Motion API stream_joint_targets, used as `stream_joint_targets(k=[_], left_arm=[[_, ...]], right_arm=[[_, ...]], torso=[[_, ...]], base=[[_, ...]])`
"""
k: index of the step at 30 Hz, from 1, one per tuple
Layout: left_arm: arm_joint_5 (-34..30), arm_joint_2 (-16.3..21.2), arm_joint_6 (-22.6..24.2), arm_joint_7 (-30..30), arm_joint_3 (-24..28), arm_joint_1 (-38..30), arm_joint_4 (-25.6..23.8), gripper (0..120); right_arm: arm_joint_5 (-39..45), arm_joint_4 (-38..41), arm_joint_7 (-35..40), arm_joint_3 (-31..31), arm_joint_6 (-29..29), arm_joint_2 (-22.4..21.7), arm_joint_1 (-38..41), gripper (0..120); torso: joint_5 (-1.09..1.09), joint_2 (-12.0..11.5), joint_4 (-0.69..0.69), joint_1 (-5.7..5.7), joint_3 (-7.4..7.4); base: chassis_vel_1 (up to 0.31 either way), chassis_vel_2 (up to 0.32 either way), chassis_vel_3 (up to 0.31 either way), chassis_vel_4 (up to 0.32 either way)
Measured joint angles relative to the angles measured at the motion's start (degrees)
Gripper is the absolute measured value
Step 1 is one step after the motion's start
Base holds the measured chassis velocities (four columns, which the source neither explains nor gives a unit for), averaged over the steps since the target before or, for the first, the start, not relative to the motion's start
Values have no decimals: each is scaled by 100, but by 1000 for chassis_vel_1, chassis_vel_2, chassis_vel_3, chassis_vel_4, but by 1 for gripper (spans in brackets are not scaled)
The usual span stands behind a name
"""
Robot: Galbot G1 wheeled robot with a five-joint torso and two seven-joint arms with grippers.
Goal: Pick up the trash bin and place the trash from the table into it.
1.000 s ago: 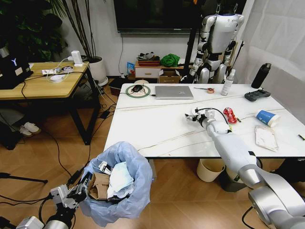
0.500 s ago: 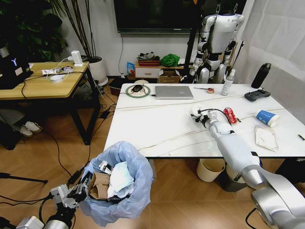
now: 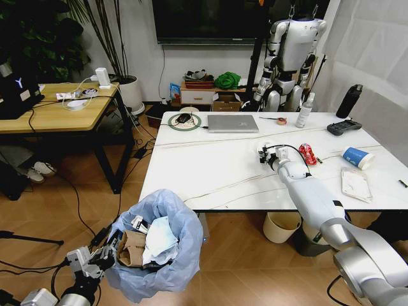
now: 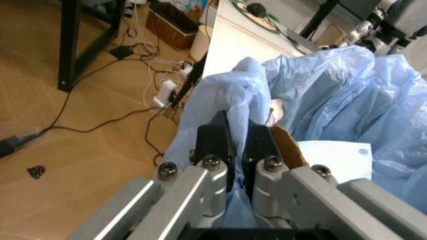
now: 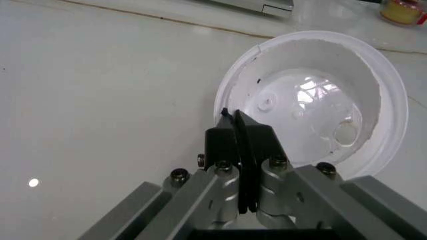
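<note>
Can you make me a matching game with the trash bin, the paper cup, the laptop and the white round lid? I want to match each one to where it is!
1. trash bin
2. paper cup
3. laptop
4. white lid

A. pinched at its rim by the right gripper
B. near the table's right end
C. closed, at the table's far edge
D. held by the left gripper, above the floor

Pairs: 1-D, 2-B, 3-C, 4-A

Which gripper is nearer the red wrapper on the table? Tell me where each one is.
Right. The right gripper is over the table, beside the red wrapper, pinching a white lid. The left gripper is at about table height, clamped on the trash bin.
</note>
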Motion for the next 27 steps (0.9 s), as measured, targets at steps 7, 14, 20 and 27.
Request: stream_joint_targets(k=[7, 14, 20, 27], left_arm=[[-14, 29, 0, -2, 1, -22, 37, 0], [-22, 47, 29, -19, 22, -61, 47, 0], [-23, 45, 44, -32, 42, -93, 74, 0], [-15, 42, 51, -40, 58, -111, 132, 0]], right_arm=[[278, 708, 32, 18, -116, -279, -396, 0], [706, 1902, 130, 68, -384, -596, -938, 0], [1091, 3097, 246, 5, -624, -796, -1235, 0], [1441, 4074, 327, -316, -772, -816, -1364, 0]], torso=[[1, 0, -1, 0, 1], [2, 0, -1, 0, 1], [1, 0, -1, 0, 1], [0, 0, 0, 0, 1]], base=[[0, 0, 0, 0], [0, 0, 0, 0], [0, 0, 0, 0], [0, 0, 0, 0]])
